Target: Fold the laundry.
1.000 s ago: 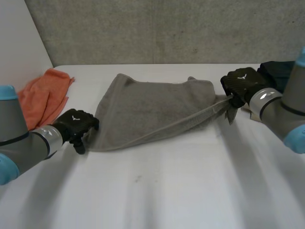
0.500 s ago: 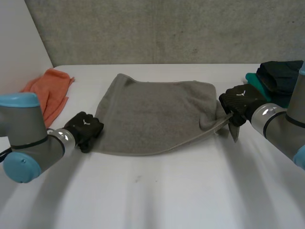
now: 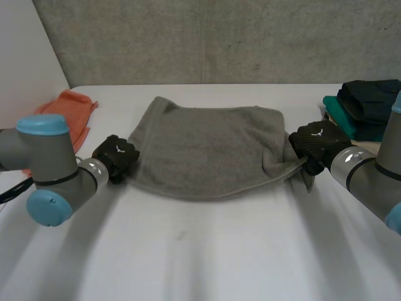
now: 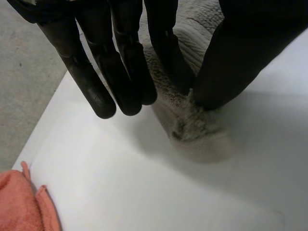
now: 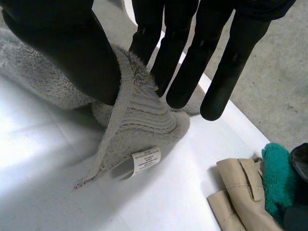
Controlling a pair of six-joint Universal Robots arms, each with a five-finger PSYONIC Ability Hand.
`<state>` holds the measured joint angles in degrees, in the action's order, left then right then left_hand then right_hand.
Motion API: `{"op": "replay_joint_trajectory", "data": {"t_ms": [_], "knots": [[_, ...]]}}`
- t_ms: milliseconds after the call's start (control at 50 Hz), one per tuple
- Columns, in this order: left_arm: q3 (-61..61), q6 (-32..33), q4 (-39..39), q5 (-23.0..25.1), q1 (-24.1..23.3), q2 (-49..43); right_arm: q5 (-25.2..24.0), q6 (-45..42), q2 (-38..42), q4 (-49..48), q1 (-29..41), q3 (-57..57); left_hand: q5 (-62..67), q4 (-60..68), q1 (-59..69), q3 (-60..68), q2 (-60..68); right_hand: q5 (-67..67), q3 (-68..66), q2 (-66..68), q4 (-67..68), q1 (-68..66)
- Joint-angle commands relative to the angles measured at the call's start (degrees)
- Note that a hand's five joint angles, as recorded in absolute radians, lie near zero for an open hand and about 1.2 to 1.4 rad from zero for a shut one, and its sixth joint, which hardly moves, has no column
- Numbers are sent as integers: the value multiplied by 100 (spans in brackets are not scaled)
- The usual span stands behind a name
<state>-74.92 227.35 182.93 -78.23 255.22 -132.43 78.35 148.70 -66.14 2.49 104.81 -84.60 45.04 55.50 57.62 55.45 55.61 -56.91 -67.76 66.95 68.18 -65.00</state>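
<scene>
Since the earlier frames, the grey towel (image 3: 207, 150) has been lowered from a stretched, partly lifted sheet onto the white table (image 3: 200, 257). The left hand (image 3: 116, 157) has been brought in towards the towel's near left corner, and the right hand (image 3: 319, 145) has been carried nearer and lower at the near right corner. The spreading step is judged almost complete, with the release of both corners outstanding.

The left corner is pinched between the left thumb and one finger (image 4: 168, 57), while the other fingers are held straight. The right corner is clamped between the right thumb and the straight fingers (image 5: 185, 62).

The towel is seen at mid-table, between an orange cloth (image 3: 62, 122) at far left and a pile of dark and teal clothes (image 3: 366, 106) at far right. It is terry, mostly flat and hemmed. It is bunched by the right hand, where a white care label (image 5: 144, 160) is exposed.
</scene>
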Motion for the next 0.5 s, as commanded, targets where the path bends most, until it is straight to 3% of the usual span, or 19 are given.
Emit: {"op": "replay_joint_trajectory", "data": {"t_ms": [20,200,240,340,420,500], "knots": [[135,2,32,-114,-42,42,-13,1,-83,-3,-74,-65,2496,2450,2238,2455,2439,-1309,-1224,1305,1182,-1500],[-707,-95,-872,431,168,1622,-136,-437,-610,550,-276,-311,2496,2450,2238,2455,2439,-1309,-1224,1305,1182,-1500],[-936,-60,-1127,519,283,2026,-224,-788,-768,883,-338,-416,2496,2450,2238,2455,2439,-1309,-1224,1305,1182,-1500],[-1656,448,-2451,738,398,2959,-697,-2595,-1041,2208,-636,-872,2496,2450,2238,2455,2439,-1309,-1224,1305,1182,-1500],[-1947,1098,-3217,888,459,2899,-787,-3617,-963,2739,-681,-918,2496,2450,2238,2455,2439,-1309,-1224,1305,1182,-1500],[-1738,1522,-3133,862,608,2558,-655,-3218,-586,2486,-488,-603,2496,2450,2238,2455,2439,-1309,-1224,1305,1182,-1500]]}}
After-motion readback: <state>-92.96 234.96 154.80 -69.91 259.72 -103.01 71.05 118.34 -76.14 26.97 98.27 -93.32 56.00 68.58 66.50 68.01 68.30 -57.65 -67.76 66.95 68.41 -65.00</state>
